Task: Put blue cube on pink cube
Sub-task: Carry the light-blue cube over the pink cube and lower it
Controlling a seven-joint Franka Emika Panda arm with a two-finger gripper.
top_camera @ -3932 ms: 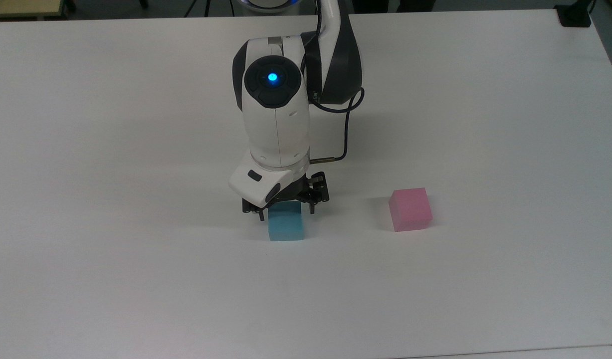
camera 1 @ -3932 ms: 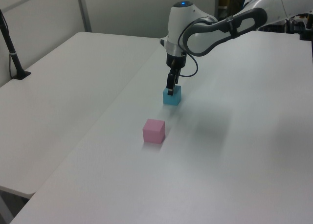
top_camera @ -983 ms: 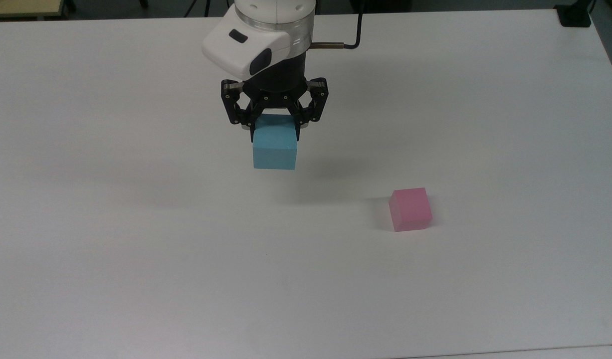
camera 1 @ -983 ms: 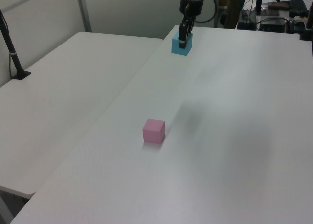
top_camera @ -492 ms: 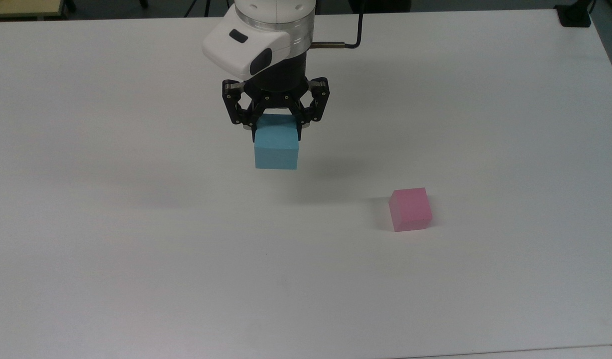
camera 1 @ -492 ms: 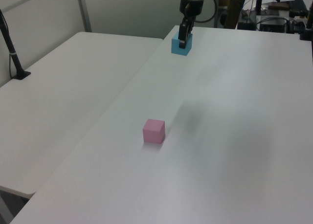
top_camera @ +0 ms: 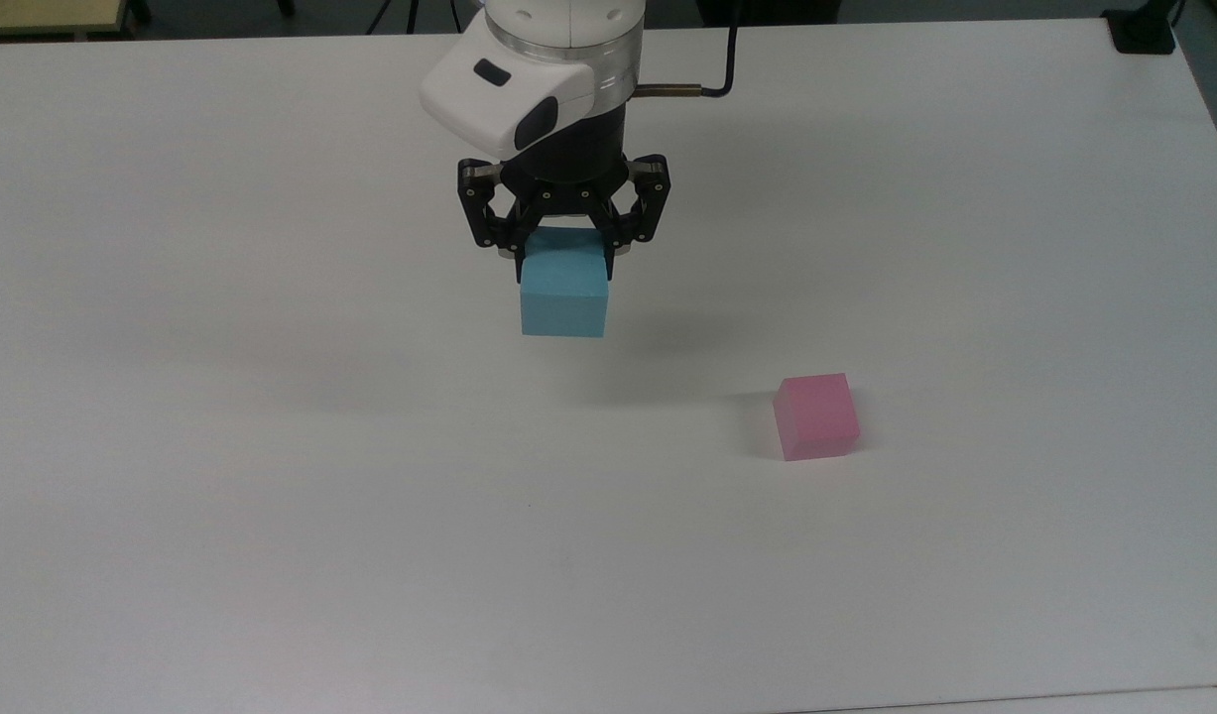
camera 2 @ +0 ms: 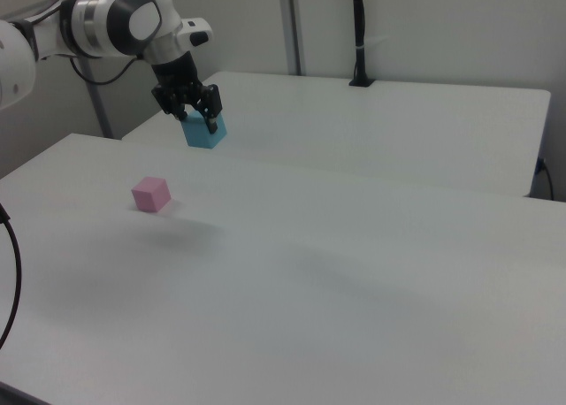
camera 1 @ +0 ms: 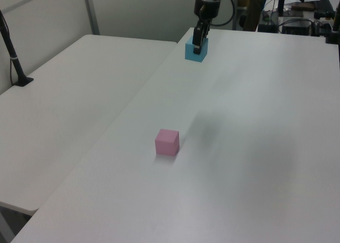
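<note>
My gripper (top_camera: pixel 564 266) is shut on the blue cube (top_camera: pixel 564 296), holding it high above the white table (top_camera: pixel 271 476). The same light-blue cube (camera 1: pixel 195 50) hangs from the gripper (camera 1: pixel 198 41) in the left view, and the cube (camera 2: pixel 204 132) sits in the gripper (camera 2: pixel 200 120) in the right view. The pink cube (top_camera: pixel 816 416) rests on the table, to the right of and below the held cube in the top view. The pink cube (camera 1: pixel 167 141) lies well apart from the gripper, as does the pink cube (camera 2: pixel 151 194).
A second white table (camera 1: pixel 64 110) adjoins this one along a seam. A black pole (camera 1: pixel 11 54) stands on a base at the left view's left, and a black post (camera 2: pixel 358 34) at the back of the right view. A black block (top_camera: pixel 1144 30) sits at the top view's upper right corner.
The gripper closed on the blue cube on the table and lifted it high. Over the last half second it has shifted slightly to the top view's right. The pink cube has not moved.
</note>
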